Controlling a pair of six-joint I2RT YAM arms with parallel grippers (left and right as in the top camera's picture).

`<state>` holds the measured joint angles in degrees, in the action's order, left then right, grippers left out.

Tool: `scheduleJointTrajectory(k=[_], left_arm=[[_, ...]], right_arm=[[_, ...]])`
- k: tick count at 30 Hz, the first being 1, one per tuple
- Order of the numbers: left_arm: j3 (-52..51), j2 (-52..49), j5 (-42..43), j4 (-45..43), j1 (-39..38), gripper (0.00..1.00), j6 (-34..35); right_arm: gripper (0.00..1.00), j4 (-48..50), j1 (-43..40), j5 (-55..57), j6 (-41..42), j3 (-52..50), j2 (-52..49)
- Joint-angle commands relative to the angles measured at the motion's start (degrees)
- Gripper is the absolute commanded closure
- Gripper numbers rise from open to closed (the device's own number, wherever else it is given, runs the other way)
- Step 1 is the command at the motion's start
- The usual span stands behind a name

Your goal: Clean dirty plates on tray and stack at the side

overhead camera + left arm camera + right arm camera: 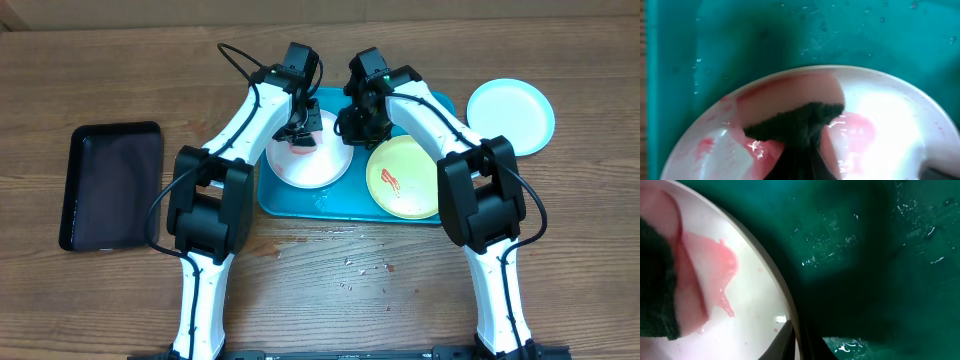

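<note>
dark sponge [800, 125] on pink-smeared white plate [890, 115]; mint plate [510, 115] overhead only

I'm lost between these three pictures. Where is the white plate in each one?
Overhead: the white plate lies on the left half of the turquoise tray.
Left wrist: the plate fills the lower half, with a dark pad on it.
Right wrist: the plate takes up the left side, with the pad at the left edge.
Shared landmark: the tray around the plate, seen in all three views.
</note>
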<state>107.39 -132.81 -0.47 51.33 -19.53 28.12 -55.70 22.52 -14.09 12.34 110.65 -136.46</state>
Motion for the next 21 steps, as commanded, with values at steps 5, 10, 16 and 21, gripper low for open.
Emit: scheduleJointTrajectory(k=[5,10,16,21], left_arm=[[-0.3,-3.0,-24.3,9.0,1.0,0.96,0.4],[4.2,-2.4,-31.3,14.4,1.1,0.96,2.4],[14.1,-1.8,-28.4,21.8,1.2,0.96,7.1],[19.2,1.9,-19.1,24.5,2.8,0.96,7.2]], right_arm=[[0.92,0.2,-0.1,2.0,-0.3,-1.2,-1.0],[0.92,0.1,-0.1,2.0,-0.3,-1.2,-1.0],[0.96,0.1,-0.1,2.0,-0.3,-1.2,-1.0],[0.96,-1.2,-0.1,2.0,-0.3,-0.2,-0.8]])
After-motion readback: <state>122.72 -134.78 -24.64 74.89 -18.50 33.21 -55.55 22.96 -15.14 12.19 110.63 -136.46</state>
